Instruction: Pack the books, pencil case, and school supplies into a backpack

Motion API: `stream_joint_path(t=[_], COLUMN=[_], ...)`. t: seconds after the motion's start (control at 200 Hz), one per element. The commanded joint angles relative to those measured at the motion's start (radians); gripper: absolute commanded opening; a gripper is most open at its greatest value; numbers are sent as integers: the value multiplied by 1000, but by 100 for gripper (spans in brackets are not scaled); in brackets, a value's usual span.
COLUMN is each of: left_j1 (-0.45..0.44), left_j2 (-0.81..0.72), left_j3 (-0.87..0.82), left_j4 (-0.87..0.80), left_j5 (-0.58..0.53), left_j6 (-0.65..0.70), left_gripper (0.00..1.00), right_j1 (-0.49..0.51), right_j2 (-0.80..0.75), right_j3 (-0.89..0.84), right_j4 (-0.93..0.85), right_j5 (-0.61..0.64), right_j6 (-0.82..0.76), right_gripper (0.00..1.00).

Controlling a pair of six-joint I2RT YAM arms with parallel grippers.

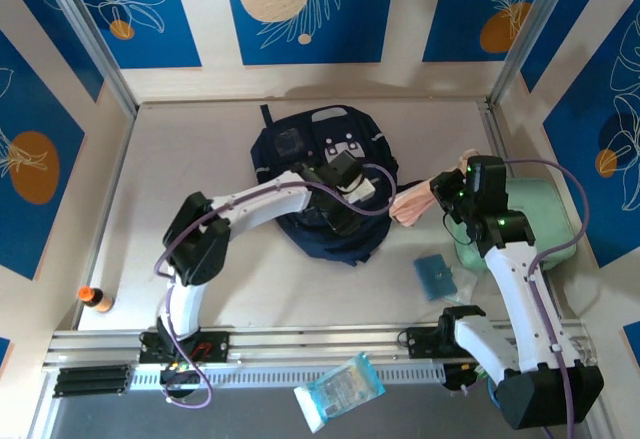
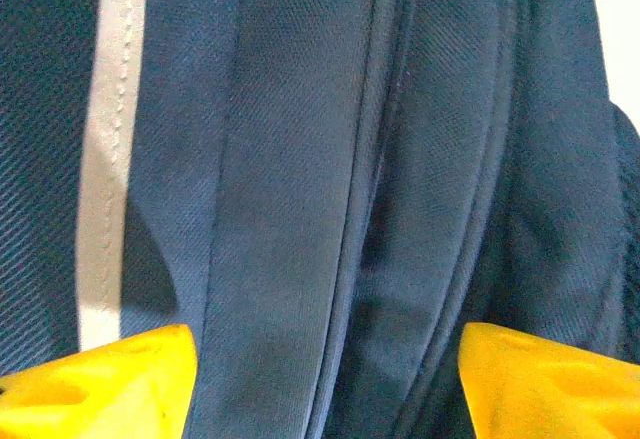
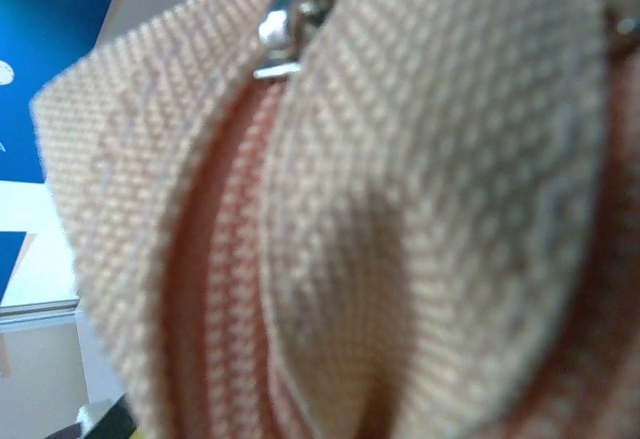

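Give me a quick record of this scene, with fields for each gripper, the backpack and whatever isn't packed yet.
left gripper: open, over the backpack
right gripper: shut on the pencil case, just right of the backpack
backpack: centre of the scene, under the left gripper
not yet packed: teal pad at front right; orange-capped tube at the left edge

On the counter [image 1: 200, 159] and around it there is one navy backpack [image 1: 275, 159], one pink pencil case [image 1: 412, 204], one flat teal square pad [image 1: 435, 277], one small orange-capped tube [image 1: 96, 299], one mint-green open tray [image 1: 540, 209] and one plastic-wrapped blue-white packet [image 1: 340, 391]. The robot arms number two: the left arm [image 1: 260, 202] and the right arm [image 1: 520, 279].
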State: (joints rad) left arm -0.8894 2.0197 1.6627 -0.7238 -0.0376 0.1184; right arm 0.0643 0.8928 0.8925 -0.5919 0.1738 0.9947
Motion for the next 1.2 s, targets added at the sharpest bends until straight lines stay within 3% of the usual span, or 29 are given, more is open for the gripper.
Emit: stream_joint_path(t=[0.0,0.22,0.485,0.585,0.705,0.93,1.081,1.196], left_j1=[-8,-26,-27,-26,-24,-5,21,22], left_j2=[56,126,140,128,71,-87,-195,-262], left_j3=[79,169,219,229,220,150,101,80], left_j4=[-89,-137,-193,-204,-181,-26,87,161], left_j5=[-80,-223,-272,-288,-311,-410,-414,-315], left_j6=[52,44,11,1,-6,-8,-32,-23], left_gripper=[64,47,22,8,0,0,0,0], right_j1=[-7,-15,-24,-31,-48,-78,-76,-65], right_j2=[-13,-13,-15,-18,-26,-72,-64,-54], right_j3=[-12,-7,-11,-17,-20,-53,-92,-141], right_j4=[12,9,-6,-9,-38,-44,52,190], right_j5=[-31,-35,-28,-22,-7,6,-144,-295], right_j6=[5,3,7,3,-5,-10,-41,-42], right_gripper=[18,18,17,17,17,17,17,18])
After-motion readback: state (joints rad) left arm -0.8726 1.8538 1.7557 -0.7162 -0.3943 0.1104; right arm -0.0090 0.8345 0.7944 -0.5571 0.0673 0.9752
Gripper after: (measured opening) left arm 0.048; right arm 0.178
